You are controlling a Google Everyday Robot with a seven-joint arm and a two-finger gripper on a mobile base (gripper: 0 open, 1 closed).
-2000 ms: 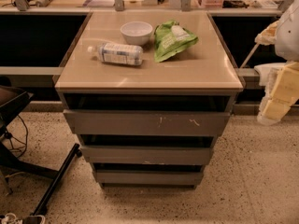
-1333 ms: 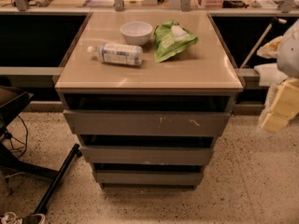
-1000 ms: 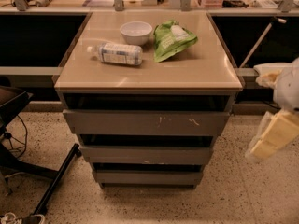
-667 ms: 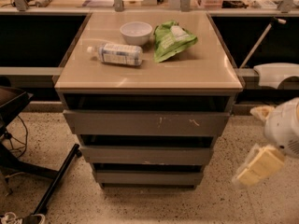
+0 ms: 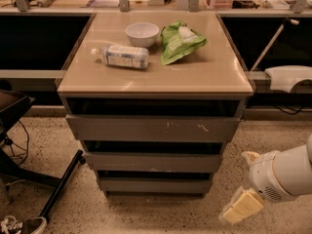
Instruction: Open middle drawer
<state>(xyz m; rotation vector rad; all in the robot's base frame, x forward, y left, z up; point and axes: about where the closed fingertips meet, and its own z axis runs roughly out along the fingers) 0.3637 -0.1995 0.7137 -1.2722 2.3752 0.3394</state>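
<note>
Glossy, smooth beige shining on desk (image 5: 204, 77) top. Matt grey showing on middle drawer (image 5: 151, 162) front, pale scuff at lower edge. Clear plastic showing on bottle (image 5: 122, 56); green bag (image 5: 179, 43) looking crinkled, shiny. Lower right of frame, gripper (image 5: 240, 207) showing smooth cream plastic.

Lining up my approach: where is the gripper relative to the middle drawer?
In the camera view the gripper hangs low on the right, near the floor, below and right of the middle drawer and apart from the cabinet.

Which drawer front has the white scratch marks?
The top drawer, directly under the tabletop; middle drawer and bottom drawer sit below it. Gripper hangs low right, near the floor.
</note>
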